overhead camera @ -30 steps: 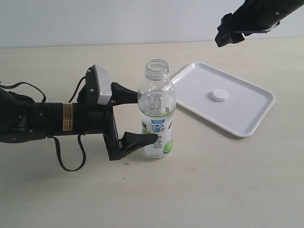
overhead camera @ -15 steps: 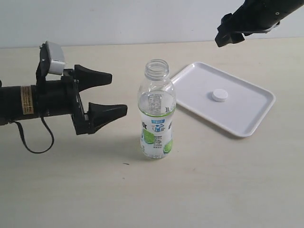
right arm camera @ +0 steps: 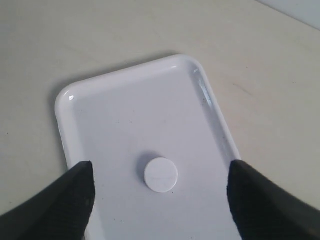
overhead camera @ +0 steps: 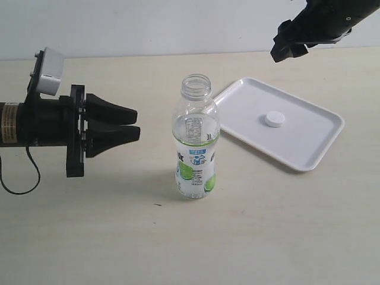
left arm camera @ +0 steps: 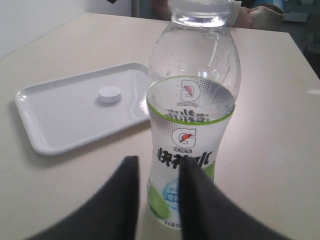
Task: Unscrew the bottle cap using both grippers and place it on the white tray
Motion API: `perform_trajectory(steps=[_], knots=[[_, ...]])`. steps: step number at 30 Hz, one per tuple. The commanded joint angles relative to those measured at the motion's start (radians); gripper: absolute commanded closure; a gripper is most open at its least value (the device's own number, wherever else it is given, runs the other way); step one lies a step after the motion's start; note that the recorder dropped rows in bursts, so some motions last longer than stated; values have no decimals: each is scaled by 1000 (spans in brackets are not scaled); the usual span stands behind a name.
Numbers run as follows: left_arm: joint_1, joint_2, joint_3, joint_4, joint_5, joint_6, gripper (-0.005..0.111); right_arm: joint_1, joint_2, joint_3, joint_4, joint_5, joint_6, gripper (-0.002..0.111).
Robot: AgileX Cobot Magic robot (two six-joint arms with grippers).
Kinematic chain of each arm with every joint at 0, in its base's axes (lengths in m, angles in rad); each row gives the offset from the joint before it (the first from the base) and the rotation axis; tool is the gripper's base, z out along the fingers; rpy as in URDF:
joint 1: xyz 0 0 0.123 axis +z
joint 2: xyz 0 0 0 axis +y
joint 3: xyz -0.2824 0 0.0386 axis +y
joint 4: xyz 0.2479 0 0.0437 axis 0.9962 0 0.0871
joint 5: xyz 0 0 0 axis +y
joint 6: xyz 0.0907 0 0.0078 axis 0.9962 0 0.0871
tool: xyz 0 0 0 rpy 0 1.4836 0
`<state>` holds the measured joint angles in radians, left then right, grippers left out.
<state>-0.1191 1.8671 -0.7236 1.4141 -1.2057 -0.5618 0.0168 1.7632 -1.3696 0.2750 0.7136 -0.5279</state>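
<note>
Surface: pale beige table (overhead camera: 267,231) with a light plain wall (overhead camera: 148,24) behind it.
Left arm pose: it lies low and nearly level over the table at the left side of the exterior view. The wrist is stretched out straight and points toward the bottle (overhead camera: 196,139).
Left arm details: a white-grey block (overhead camera: 50,71) sits on top of the wrist, a yellow label band (overhead camera: 7,122) goes around the black body, and a thin black cable (overhead camera: 21,181) hangs under it.
Left gripper (overhead camera: 135,123): the two pointed black fingers (left arm camera: 117,200) are drawn together with only a thin slit between them, and they grasp nothing. The tips are apart from the bottle, with bare table between them.
Right arm pose: it comes in from the upper right corner of the exterior view and is raised high above the table, behind the far side of the white tray (overhead camera: 317,145).
Right gripper (overhead camera: 290,44): the claw is released. In the right wrist view its two dark fingers (right arm camera: 67,202) stand wide apart, one at each side of the tray, and hold nothing.
Bottle: it stands upright near the middle of the table with the neck uncovered. It is clear plastic with a white, blue and green label, and nothing touches it.
Bottle cap (overhead camera: 274,119): small, round and white, it lies flat on the tray floor, clear of the rim.
White tray: it rests on the table at the right of the bottle, close to it but not touching, and is turned at an angle to the table edge.
</note>
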Motion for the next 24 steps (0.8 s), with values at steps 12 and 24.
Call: perform_trajectory(steps=[12,24], knots=[[21,-19,2,-60,-15,-21,105,0,-98,204,448,-42,-253,52],[108,-104,2,-23,-15,-188,105,7,-194,407,564,-59,-334,87]])
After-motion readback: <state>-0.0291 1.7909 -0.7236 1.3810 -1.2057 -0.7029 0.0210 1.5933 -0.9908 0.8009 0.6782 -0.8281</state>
